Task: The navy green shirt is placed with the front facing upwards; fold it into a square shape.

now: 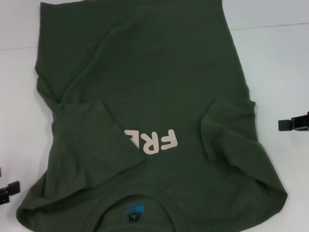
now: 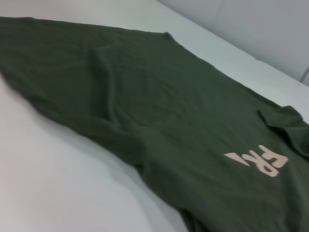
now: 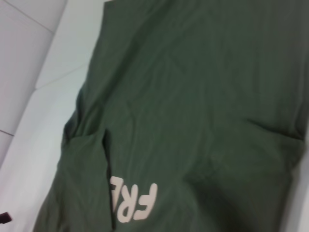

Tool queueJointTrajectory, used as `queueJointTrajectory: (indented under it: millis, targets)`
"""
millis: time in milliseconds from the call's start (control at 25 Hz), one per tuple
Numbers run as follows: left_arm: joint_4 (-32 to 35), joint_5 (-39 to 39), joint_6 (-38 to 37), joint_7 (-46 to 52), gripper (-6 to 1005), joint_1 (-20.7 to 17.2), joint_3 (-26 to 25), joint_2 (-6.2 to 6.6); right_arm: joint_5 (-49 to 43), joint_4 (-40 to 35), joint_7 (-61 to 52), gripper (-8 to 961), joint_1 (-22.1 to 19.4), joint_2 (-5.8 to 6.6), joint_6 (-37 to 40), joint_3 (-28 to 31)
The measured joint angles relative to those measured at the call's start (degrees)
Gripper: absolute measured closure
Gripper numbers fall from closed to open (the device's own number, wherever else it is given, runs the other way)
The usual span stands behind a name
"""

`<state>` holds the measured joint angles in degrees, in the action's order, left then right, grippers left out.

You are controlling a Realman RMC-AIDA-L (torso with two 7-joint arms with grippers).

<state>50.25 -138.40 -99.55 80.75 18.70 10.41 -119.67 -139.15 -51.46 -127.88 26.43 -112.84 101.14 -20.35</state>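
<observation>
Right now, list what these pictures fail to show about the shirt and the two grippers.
- Navy green shirt: its lettering is partly covered by the folded-in sleeve in the head view.
- Hem and collar run past the head view's far and near edges.
- Collar label: print too small to read.
- Left gripper and right gripper: cut by the head view's edges; neither wrist view shows its own fingers.

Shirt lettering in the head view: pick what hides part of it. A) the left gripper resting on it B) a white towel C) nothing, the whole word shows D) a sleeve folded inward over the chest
D: on the navy green shirt, a folded-in sleeve lies over the start of the pale lettering, leaving only some letters showing.
</observation>
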Motion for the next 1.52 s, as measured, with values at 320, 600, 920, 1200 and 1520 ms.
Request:
queueJointTrajectory:
  millis: [320, 600, 920, 1200, 1520]
  targets:
    - [-1.43, 0.11, 0.38, -0.32, 186, 1.47, 1.71, -0.49, 1.36, 1.59, 2.34, 899, 1.14, -0.61, -0.37, -0.68]
    - [-1.47, 0.15, 0.41, -0.47, 186, 1.56, 1.73, -1.17, 1.44, 1.63, 2.43, 893, 1.96, -0.71, -0.32, -0.84]
    - [-1.48, 0.15, 0.41, -0.68, 186, 1.67, 1.72, -1.43, 1.31, 1.84, 2.13, 533, 4.21, -1.15, -0.30, -1.79]
    - [-1.47, 0.15, 0.17, -1.25, 185, 1.84, 1.72, -1.71, 1.00, 2.28, -0.54, 252, 7.60, -1.80, -1.63, -8.39]
    - [-1.50, 0.15, 0.14, -1.29, 185, 1.86, 1.71, -1.88, 0.47, 0.97, -3.69, 246, 12.34, -2.35, -5.07, -19.21]
